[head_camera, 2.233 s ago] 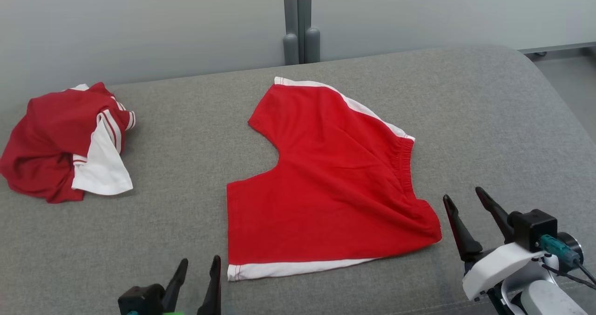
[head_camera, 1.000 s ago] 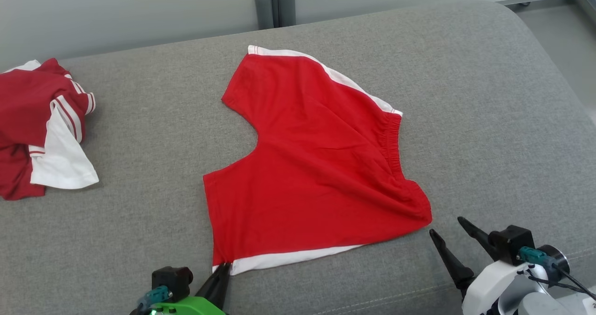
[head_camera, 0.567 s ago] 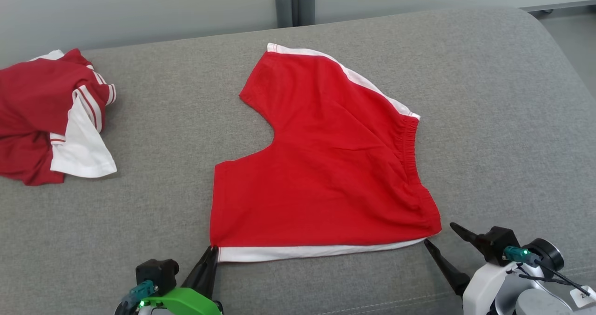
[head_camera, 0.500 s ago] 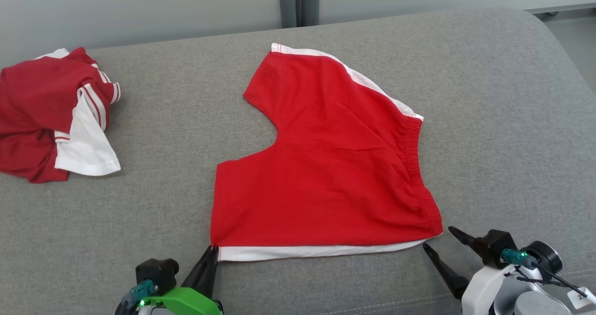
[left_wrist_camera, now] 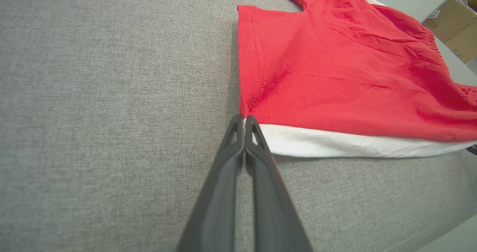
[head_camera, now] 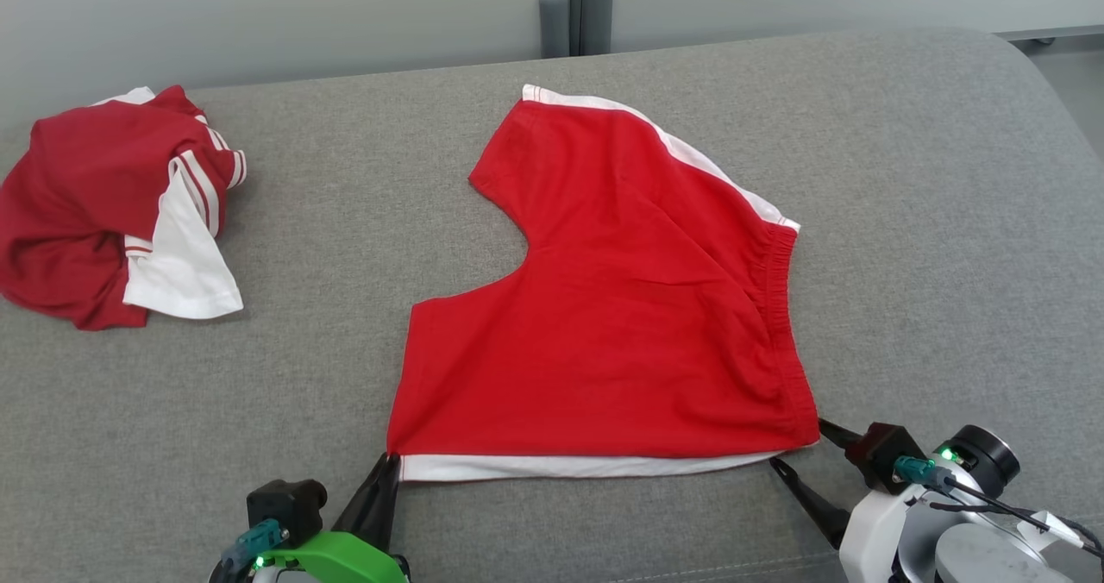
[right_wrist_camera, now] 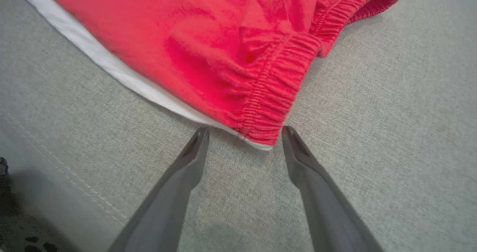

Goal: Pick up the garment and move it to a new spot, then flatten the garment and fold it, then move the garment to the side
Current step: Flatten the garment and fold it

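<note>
The red shorts (head_camera: 621, 307) lie spread near the middle of the grey upholstered seat (head_camera: 906, 221), one leg pointing to the far side and the other toward the robot's left. They look like soft jersey. A white side stripe (head_camera: 586, 467) runs along the near edge, and a gathered elastic waistband (head_camera: 780, 324) runs down the robot's right side. The cloth is mostly flat, with shallow creases fanning out from the waistband and a slight bunching at its near end.

The left gripper (left_wrist_camera: 244, 118) has its two dark fingers pressed together on the near-left corner, where the red hem meets the white stripe. The right gripper (right_wrist_camera: 245, 129) is spread wide, one fingertip on each side of the near corner of the waistband and just short of it, so it has no hold yet.

This appears to be the flattening step, taken from the two near corners. The next move probably calls for the right fingers to slide forward and close on both layers of the waistband corner. With both corners pinched, an even pull should draw out the remaining creases before any fold.

A crumpled dark red and white garment (head_camera: 112, 212) sits well apart at the far left. Two grey posts (head_camera: 573, 9) stand behind the seat.
</note>
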